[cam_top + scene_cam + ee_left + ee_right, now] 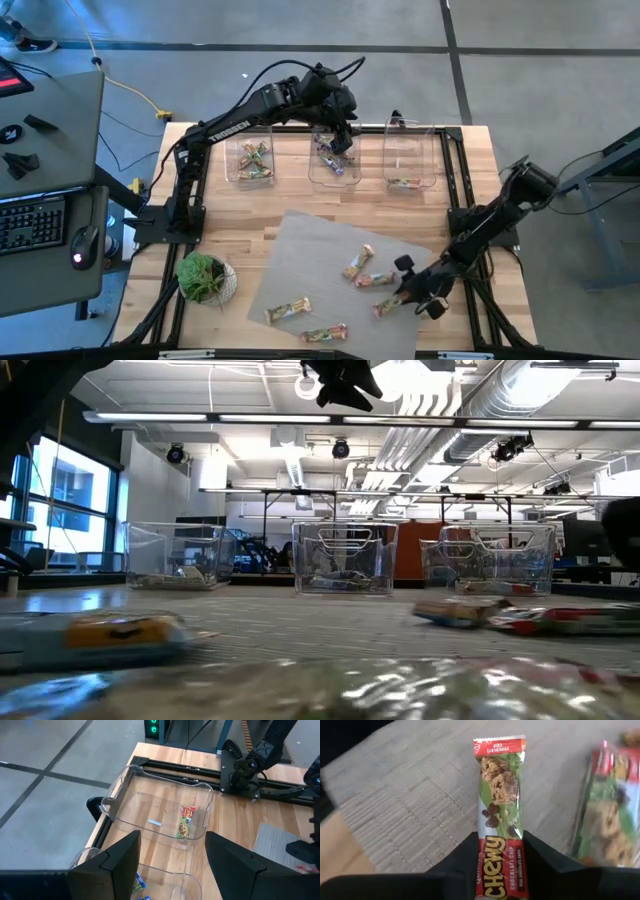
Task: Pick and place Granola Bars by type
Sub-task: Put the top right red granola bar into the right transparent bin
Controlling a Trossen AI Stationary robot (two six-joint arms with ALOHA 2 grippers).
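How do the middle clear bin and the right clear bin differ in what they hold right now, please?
The middle bin holds purple-wrapped bars, while the right bin holds a single red and green bar. The left end effector hangs open over the middle bin; nothing hangs over the right bin. Both are clear plastic, standing in one row at the table's far edge.

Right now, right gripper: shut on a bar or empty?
Shut on a bar: right gripper fingers flank the Chewy chocolate chip bar over the grey mat.

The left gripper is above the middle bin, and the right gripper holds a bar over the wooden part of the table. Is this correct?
Not quite. The right gripper grips its chocolate chip bar over the grey mat, as the right wrist view shows. The left gripper is above the middle bin.
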